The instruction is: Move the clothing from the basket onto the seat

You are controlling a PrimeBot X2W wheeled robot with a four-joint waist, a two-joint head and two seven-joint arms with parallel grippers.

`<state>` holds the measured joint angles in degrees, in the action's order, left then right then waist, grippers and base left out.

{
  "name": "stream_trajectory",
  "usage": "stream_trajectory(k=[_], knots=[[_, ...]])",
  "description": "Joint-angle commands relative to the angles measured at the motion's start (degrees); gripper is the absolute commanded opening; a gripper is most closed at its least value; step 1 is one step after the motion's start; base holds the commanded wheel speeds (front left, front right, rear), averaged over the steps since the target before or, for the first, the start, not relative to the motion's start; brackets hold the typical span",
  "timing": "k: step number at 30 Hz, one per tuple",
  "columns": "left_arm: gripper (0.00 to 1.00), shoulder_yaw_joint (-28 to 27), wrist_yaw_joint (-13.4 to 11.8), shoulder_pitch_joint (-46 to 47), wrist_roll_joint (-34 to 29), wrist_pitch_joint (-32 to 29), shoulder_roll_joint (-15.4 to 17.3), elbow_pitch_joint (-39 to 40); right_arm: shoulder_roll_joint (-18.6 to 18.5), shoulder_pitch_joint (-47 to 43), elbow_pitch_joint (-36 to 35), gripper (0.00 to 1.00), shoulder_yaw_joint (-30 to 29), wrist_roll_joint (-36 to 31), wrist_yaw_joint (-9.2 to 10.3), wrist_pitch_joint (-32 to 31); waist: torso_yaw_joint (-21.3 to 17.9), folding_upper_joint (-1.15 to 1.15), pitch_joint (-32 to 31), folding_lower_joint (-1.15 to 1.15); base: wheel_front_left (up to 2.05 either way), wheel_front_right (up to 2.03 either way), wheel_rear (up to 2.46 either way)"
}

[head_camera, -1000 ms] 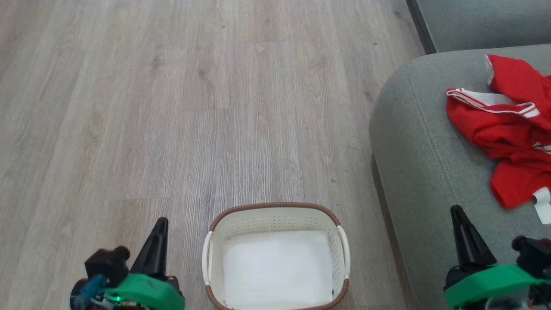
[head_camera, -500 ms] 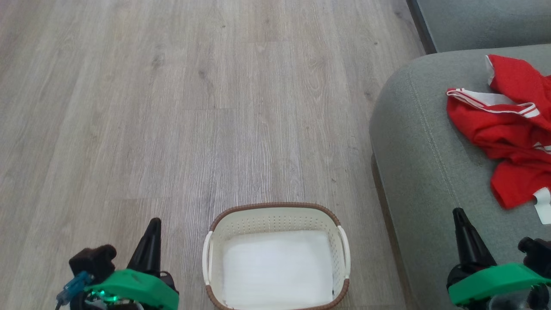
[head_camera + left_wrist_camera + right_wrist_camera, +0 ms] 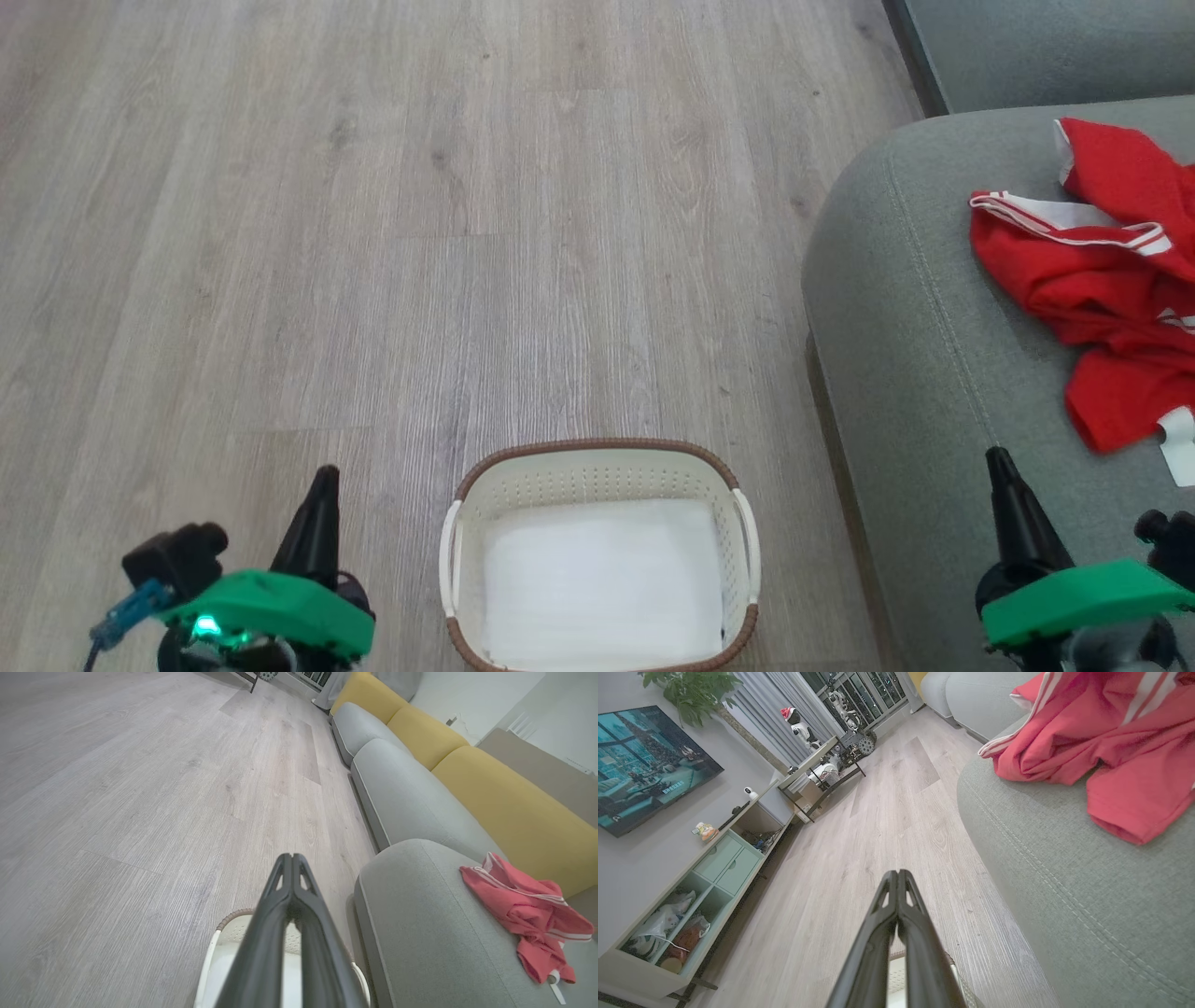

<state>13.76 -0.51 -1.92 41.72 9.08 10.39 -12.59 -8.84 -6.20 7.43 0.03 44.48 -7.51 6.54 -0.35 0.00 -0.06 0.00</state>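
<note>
The red clothing lies crumpled on the grey-green seat at the right, its white stripe trim and tag showing; it also lies on the seat as a red heap and close up. The white basket with a brown rim stands on the floor at bottom centre, holding just a flat white liner sheet. My left gripper is shut, left of the basket. My right gripper is shut above the seat's near edge, apart from the clothing. Both pairs of fingers meet at the tips.
Pale wood floor spreads ahead and to the left. More grey sofa cushions with yellow backs run along the right. A TV stand, a screen and a low table line the far side of the room.
My left gripper has drifted slightly to the left, away from the basket. My right gripper has barely shifted. Clothing, basket and seat have stayed put.
</note>
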Motion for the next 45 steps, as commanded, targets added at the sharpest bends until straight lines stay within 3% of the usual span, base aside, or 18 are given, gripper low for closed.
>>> stream_trajectory(k=[1, 45], knots=[[0.00, -2.15, 0.30, 3.27, 1.62, -0.46, 0.05, 1.58, -0.02, 3.14, -1.51, 0.00, -0.50, 1.63, 0.01, -0.35, 0.01, 0.00, 0.00, 0.00, 0.00, 0.00, 0.00], [0.00, -10.73, 4.09, 5.62, 25.94, -7.62, -3.41, 0.10, 2.59, 7.65, 2.46, 0.00, -3.03, 24.67, 0.01, -6.24, 0.17, 0.00, 0.12, 0.00, 0.00, 0.00, 0.00]])
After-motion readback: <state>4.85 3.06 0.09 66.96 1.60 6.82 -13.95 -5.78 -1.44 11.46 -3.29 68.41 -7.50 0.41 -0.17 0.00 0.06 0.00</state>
